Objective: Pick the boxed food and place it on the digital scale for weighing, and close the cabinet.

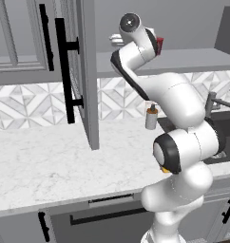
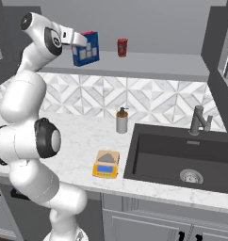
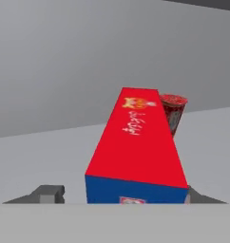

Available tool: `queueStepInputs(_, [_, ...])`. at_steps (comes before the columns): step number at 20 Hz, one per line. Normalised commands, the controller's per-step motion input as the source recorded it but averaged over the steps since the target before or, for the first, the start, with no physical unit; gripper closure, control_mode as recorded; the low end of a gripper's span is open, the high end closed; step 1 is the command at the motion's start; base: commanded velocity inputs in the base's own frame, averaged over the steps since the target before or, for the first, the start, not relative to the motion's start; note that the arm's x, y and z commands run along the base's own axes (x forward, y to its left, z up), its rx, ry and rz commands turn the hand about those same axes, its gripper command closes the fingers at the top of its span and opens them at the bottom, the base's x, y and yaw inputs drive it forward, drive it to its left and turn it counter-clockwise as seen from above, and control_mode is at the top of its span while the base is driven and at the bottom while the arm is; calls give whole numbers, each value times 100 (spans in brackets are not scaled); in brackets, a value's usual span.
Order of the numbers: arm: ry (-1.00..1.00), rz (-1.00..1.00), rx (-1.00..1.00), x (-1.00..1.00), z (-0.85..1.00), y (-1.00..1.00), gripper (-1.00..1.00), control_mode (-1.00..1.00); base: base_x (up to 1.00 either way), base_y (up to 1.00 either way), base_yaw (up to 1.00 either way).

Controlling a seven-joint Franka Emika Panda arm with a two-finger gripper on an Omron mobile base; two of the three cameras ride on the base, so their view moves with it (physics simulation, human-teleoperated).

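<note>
**Colours and patterns**

Boxed food (image 3: pixel 136 142): red top, white lettering, blue end. Small can (image 2: pixel 122 47): red. Digital scale (image 2: pixel 106 164): yellow-orange, grey plate, blue display. Counter (image 1: pixel 45 166): white marble, faint grey veining. Cabinet (image 1: pixel 88 71): grey, black bar handles. Backsplash (image 2: pixel 149 101): grey-white geometric tiles. Sink (image 2: pixel 182 155): dark.

White arm rises from base, bulky elbow level with sink edge, upper links folding up and back toward cabinet shelf. Wrist at shelf height, hand pointing along shelf. Gripper (image 2: pixel 82 46) at boxed food (image 2: pixel 86 48); fingertips (image 3: pixel 49 193) flank carton's near end, one each side. Jaws partly apart, contact with carton unclear.
</note>
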Motion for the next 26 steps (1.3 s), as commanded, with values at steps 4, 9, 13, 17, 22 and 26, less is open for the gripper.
queueStepInputs(4, [0, 0, 0, 1, -7, -20, 100, -100, 0, 0, 0])
queueStepInputs(9, [-4, 0, 7, -39, 0, -6, 100, -100, 0, 0, 0])
queueStepInputs(13, [-2, 0, 9, -100, -27, 0, 100, -100, 0, 0, 0])
queueStepInputs(17, [-1, 5, 4, -100, -2, -33, 100, -100, 0, 0, 0])
queueStepInputs(22, [0, 30, 1, -98, 2, -27, 100, -100, 0, 0, 0])
queueStepInputs(26, [0, 48, 0, -85, 0, -37, 100, -100, 0, 0, 0])
